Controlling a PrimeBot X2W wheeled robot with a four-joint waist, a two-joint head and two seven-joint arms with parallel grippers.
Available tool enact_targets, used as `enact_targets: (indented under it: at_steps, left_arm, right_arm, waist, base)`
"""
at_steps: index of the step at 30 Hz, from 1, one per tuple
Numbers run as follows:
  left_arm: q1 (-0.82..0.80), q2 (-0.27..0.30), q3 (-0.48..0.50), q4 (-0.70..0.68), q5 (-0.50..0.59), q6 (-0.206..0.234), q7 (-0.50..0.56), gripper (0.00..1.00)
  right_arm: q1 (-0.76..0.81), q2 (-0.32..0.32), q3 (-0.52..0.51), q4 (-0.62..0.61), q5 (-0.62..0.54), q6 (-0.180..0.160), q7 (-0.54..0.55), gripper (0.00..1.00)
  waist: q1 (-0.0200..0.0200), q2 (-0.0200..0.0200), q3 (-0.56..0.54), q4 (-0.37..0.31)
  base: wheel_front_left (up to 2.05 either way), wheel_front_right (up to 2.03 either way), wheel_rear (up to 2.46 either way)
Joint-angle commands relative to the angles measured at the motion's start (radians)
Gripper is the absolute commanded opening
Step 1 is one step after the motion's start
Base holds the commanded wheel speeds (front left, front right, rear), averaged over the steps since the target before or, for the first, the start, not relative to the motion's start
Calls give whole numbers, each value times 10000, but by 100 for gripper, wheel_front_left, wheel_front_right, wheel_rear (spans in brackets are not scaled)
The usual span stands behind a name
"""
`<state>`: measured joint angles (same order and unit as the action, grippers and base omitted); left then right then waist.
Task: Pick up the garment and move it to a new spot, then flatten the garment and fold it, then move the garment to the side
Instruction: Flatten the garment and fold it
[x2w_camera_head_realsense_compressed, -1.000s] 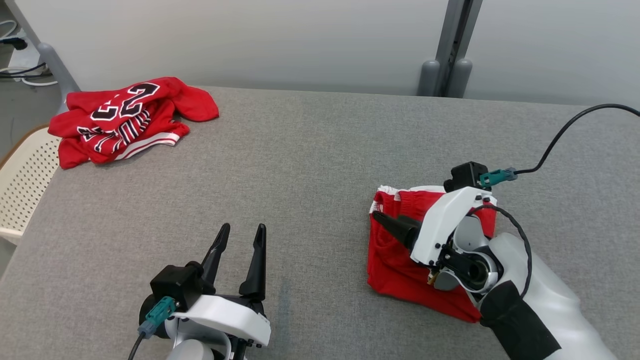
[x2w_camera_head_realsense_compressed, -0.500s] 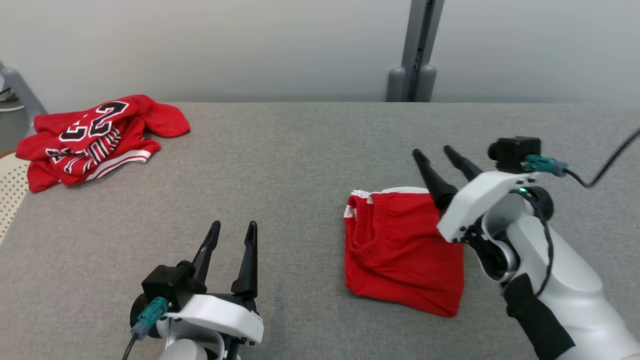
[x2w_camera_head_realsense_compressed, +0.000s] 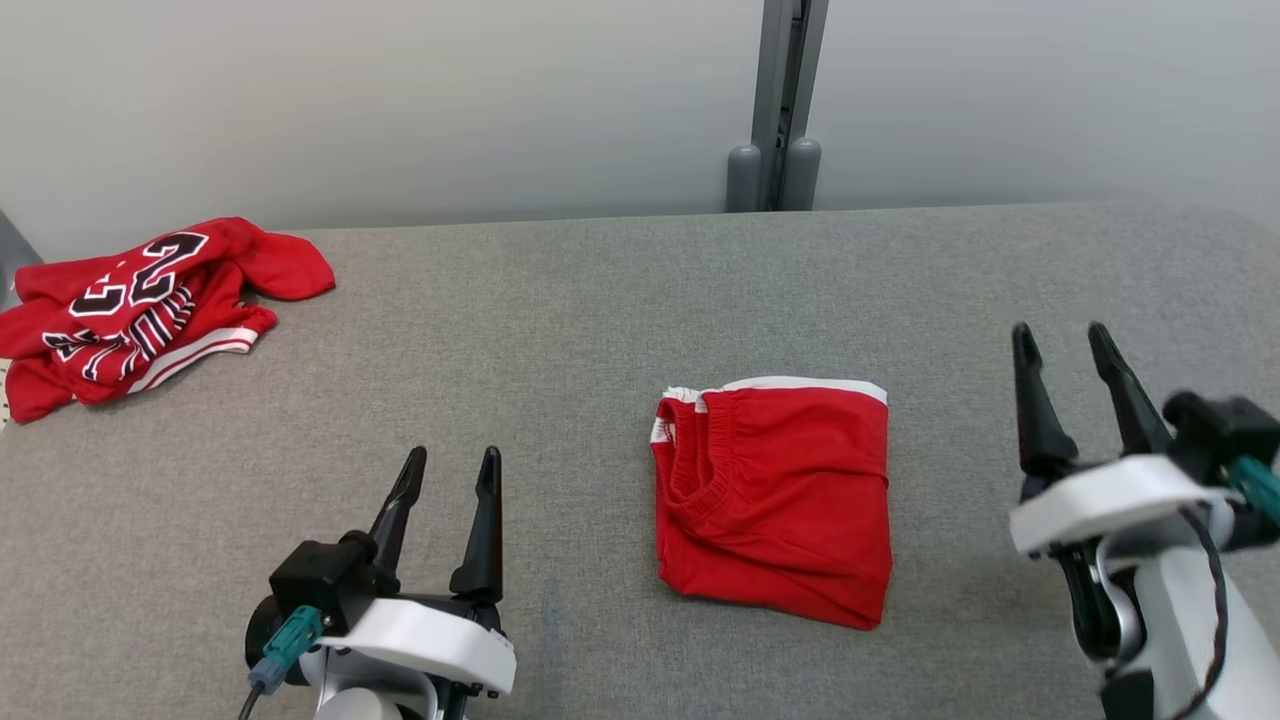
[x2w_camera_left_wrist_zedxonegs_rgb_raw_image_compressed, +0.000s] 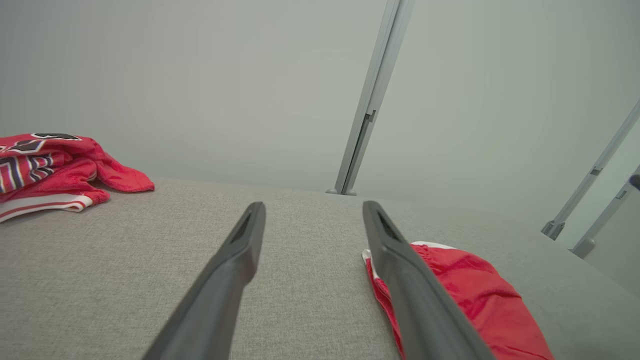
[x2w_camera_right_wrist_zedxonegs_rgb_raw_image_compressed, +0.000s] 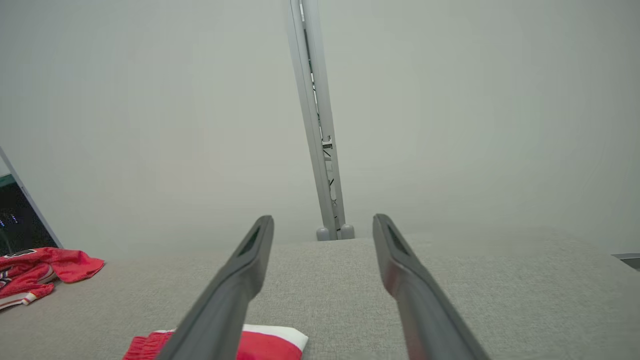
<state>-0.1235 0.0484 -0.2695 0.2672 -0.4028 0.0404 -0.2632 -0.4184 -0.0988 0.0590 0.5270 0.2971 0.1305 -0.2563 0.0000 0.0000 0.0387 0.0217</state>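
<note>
The garment (x2w_camera_head_realsense_compressed: 775, 500) is a pair of red shorts with a white waistband, folded into a compact square on the grey table (x2w_camera_head_realsense_compressed: 560, 330), right of centre. My left gripper (x2w_camera_head_realsense_compressed: 452, 458) stands open and empty at the lower left, well clear of it. In the left wrist view the left gripper (x2w_camera_left_wrist_zedxonegs_rgb_raw_image_compressed: 314, 205) points across the table with the garment (x2w_camera_left_wrist_zedxonegs_rgb_raw_image_compressed: 475, 295) beyond its right finger. My right gripper (x2w_camera_head_realsense_compressed: 1058, 332) is open and empty to the right of the garment, apart from it. In the right wrist view the right gripper (x2w_camera_right_wrist_zedxonegs_rgb_raw_image_compressed: 322, 219) has the garment's white edge (x2w_camera_right_wrist_zedxonegs_rgb_raw_image_compressed: 270, 345) low between its fingers.
A crumpled red jersey (x2w_camera_head_realsense_compressed: 140, 310) with black and white numbers lies at the table's far left edge; the jersey (x2w_camera_left_wrist_zedxonegs_rgb_raw_image_compressed: 50, 170) also sits at the left of the left wrist view. A grey post (x2w_camera_head_realsense_compressed: 775, 100) rises against the pale wall behind the table.
My right gripper has lifted off the folded garment and drawn back to the right, open. The head camera has turned, shifting the whole picture. The left gripper has held still.
</note>
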Motion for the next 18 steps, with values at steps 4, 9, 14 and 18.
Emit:
enact_targets:
  at_steps: [4, 9, 14, 18]
  left_arm:
    - [273, 41, 212, -222, 158, 31, -18, 100]
    - [623, 43, 425, -401, 180, 41, -18, 100]
    - [1060, 41, 719, -613, 124, 80, -17, 100]
    - [1418, 41, 912, -796, 215, 53, -18, 100]
  right_arm:
    - [1506, 353, -872, -1530, -723, 6, -79, 100]
    - [2700, 464, -827, -2792, -641, 6, 14, 100]
    - [3429, 463, -333, -3551, -295, 6, -12, 100]
    - [3731, 453, -100, -3799, -291, 6, 28, 100]
  waist:
    - [0, 0, -46, -33]
    - [0, 0, -108, -74]
    - [0, 0, -185, -84]
    - [0, 0, -238, -78]
  base:
    - [0, 0, 0]
    - [0, 0, 0]
    - [0, 0, 0]
    - [0, 0, 0]
